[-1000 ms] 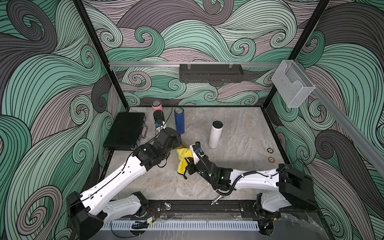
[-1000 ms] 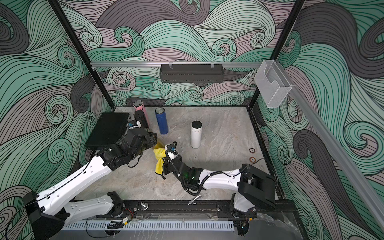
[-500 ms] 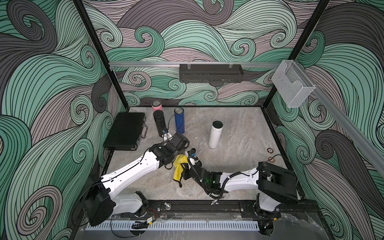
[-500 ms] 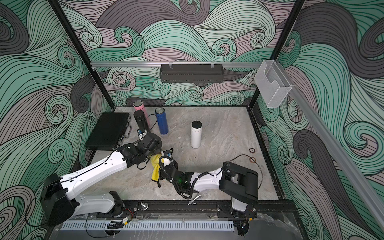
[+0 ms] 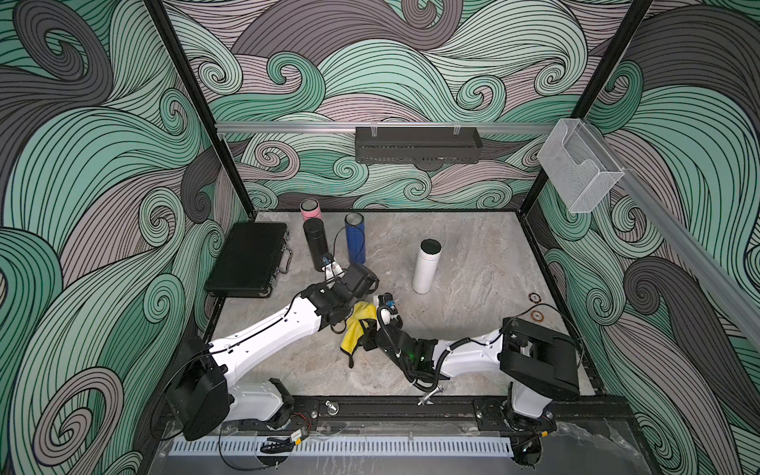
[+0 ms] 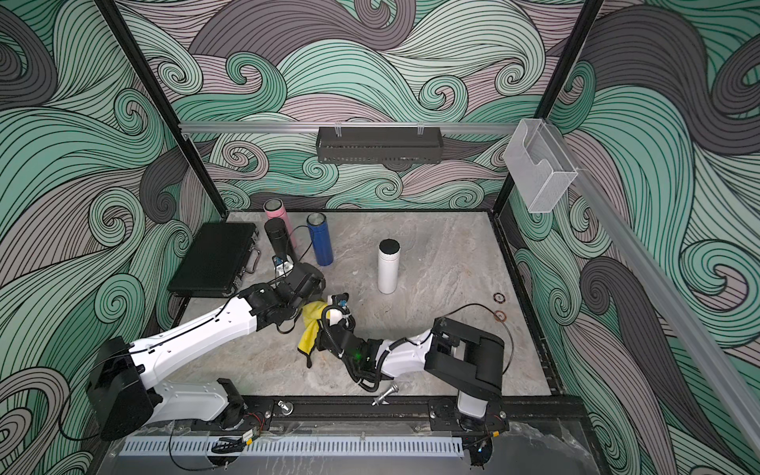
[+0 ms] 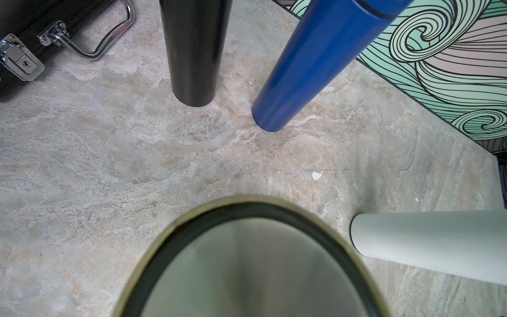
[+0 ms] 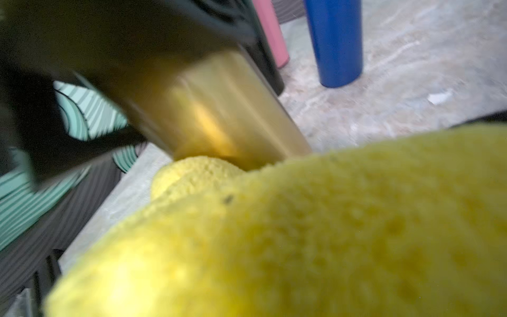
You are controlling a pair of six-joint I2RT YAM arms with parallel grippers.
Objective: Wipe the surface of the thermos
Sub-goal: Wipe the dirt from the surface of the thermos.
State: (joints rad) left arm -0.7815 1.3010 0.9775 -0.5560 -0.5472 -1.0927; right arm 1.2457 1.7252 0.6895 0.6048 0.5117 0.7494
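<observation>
Both arms have moved lower since a second ago. Left jaws pinch the gold thermos (image 8: 219,109), tilted above the tabletop (image 5: 473,255) between the arms; right jaws pinch the yellow cloth (image 5: 357,329), meeting its lower end. Wiping looks underway, with most of the wall seemingly left

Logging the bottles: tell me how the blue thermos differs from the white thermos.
The blue thermos has a greyish top; the white thermos has a black top. The blue thermos stands close to a black thermos and a pink thermos; the white thermos stands alone. Both are slim cylinders, upright on the table.
</observation>
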